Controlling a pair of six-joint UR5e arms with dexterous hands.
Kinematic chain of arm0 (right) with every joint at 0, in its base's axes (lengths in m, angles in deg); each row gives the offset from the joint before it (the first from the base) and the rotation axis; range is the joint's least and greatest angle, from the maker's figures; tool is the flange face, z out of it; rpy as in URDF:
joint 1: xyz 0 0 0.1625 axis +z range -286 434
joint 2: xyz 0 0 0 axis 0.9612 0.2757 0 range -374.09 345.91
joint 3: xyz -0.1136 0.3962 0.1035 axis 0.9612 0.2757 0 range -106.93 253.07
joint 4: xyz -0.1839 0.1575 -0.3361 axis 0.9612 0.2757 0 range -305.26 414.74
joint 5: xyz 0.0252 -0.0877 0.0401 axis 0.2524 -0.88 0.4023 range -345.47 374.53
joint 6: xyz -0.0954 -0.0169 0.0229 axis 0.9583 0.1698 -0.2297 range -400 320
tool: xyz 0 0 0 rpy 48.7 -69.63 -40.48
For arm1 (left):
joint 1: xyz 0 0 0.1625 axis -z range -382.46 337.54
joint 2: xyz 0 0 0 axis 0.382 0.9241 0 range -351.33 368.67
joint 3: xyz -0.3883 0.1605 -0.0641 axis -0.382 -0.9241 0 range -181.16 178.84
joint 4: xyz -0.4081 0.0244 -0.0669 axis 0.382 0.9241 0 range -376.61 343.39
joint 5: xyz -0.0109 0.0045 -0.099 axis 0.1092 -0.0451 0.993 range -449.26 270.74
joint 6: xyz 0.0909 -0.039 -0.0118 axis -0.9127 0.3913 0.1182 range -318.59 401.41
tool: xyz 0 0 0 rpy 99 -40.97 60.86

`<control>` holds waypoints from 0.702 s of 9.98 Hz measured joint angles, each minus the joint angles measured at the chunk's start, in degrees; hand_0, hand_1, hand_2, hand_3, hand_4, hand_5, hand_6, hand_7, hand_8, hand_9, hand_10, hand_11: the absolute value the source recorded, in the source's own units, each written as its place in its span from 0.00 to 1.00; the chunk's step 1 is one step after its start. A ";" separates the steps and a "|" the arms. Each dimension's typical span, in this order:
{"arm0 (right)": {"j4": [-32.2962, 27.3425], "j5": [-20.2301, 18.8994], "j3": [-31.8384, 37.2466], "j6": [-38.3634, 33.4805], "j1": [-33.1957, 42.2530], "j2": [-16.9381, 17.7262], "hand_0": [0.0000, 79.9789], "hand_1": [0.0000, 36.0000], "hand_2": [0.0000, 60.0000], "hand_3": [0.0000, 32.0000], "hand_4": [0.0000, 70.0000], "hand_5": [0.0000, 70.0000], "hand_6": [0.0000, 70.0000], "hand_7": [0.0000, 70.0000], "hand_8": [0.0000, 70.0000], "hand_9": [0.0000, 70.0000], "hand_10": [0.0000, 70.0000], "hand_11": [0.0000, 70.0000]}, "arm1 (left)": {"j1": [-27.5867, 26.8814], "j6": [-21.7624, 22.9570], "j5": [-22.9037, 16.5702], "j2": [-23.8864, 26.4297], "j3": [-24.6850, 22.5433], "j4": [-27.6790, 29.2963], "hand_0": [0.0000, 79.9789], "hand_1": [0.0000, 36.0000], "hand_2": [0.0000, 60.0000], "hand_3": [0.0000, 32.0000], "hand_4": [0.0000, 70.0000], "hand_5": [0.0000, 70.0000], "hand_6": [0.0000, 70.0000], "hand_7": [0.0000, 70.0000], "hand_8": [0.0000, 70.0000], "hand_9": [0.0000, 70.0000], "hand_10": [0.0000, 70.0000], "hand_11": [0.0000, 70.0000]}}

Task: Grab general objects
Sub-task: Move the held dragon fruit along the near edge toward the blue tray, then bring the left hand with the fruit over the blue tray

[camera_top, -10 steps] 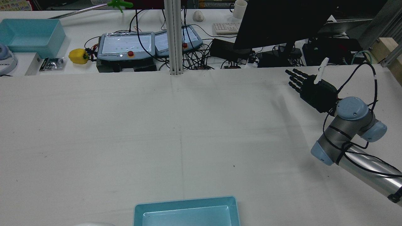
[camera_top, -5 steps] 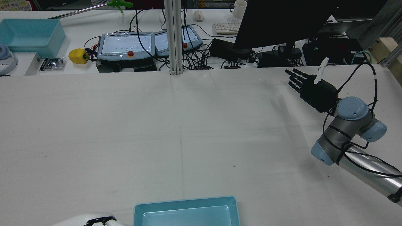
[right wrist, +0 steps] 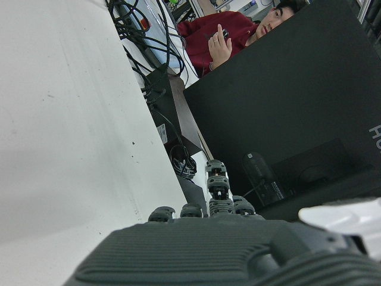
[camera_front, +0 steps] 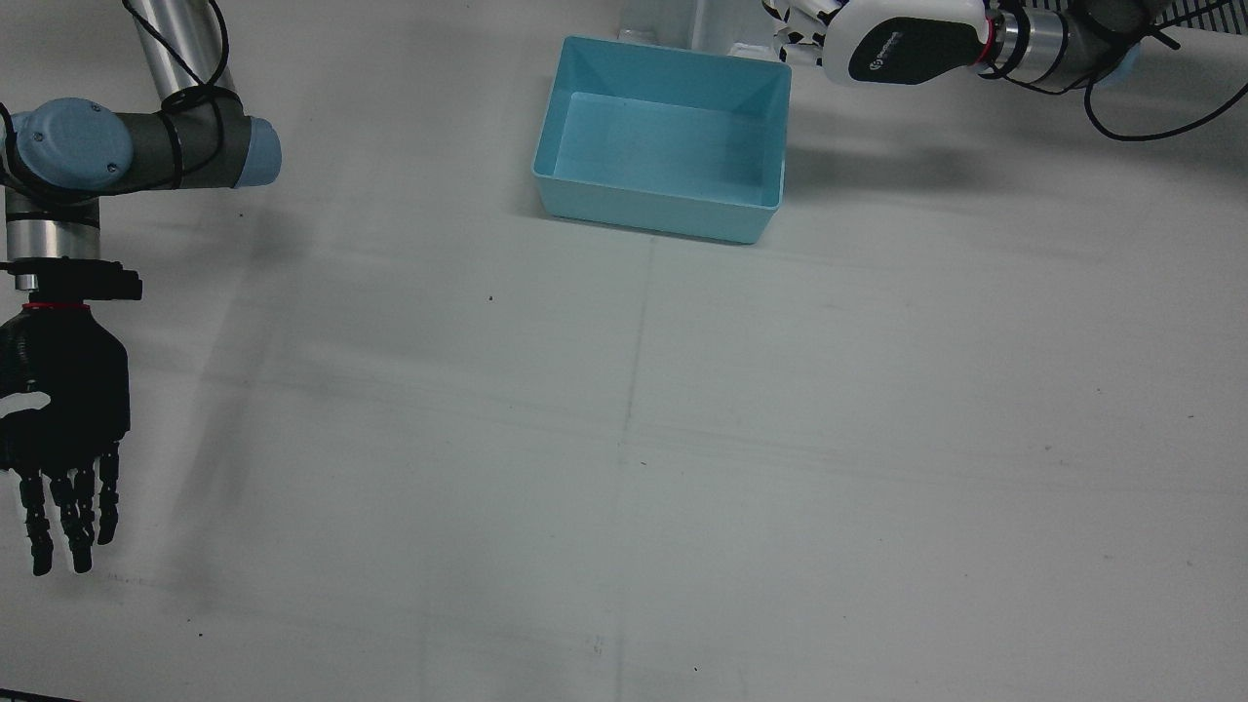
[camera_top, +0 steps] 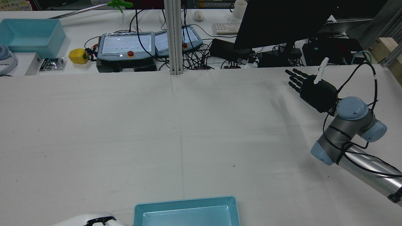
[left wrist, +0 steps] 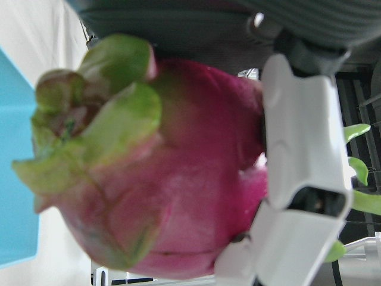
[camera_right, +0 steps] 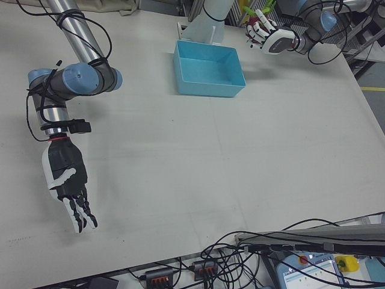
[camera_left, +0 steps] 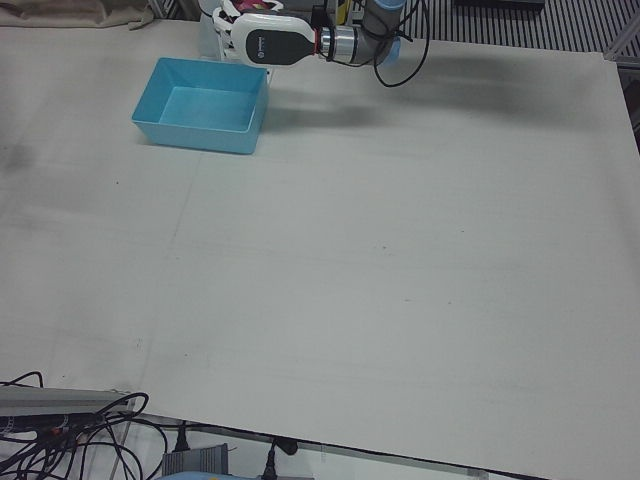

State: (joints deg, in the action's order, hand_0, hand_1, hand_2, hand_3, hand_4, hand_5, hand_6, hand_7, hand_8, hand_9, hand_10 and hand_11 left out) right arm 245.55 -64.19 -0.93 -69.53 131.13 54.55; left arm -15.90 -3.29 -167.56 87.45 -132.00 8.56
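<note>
left hand: white, fingers wrapped round the dragon fruit, held up in the air just beside the bin's corner, near the pedestals
dragon fruit: magenta skin, green scales, fills the left hand view; barely visible elsewhere
blue bin: open top, nothing visible inside, on the table at the robot's edge
right hand: black, fingers straight and spread, holding nothing, hovering over the far table edge
person: red sleeve, behind black monitor
</note>
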 measured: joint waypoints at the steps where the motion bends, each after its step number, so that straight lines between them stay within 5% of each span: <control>1: 0.00 0.00 0.00 0.00 0.00 0.00 0.00 0.00 0.00 0.00 0.00 0.00 0.00 0.00 0.00 0.00 0.00 0.00 | -1.81 -0.40 1.09 0.17 -0.01 -0.30 1.00 1.00 1.00 0.00 1.00 1.00 0.94 1.00 0.73 0.74 1.00 1.00; 7: 0.00 -0.03 0.00 0.00 0.00 0.00 0.00 0.00 0.00 0.00 0.00 0.00 0.00 0.00 0.00 0.00 0.00 0.00 | -6.68 -4.07 5.35 1.35 0.03 -2.17 1.00 1.00 1.00 0.00 1.00 1.00 0.91 1.00 0.70 0.71 1.00 1.00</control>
State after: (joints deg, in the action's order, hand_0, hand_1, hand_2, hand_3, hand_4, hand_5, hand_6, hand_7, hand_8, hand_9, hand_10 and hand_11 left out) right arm 245.56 -64.22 -0.93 -69.53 131.13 54.55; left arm -22.58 -7.36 -162.21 88.80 -131.97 6.40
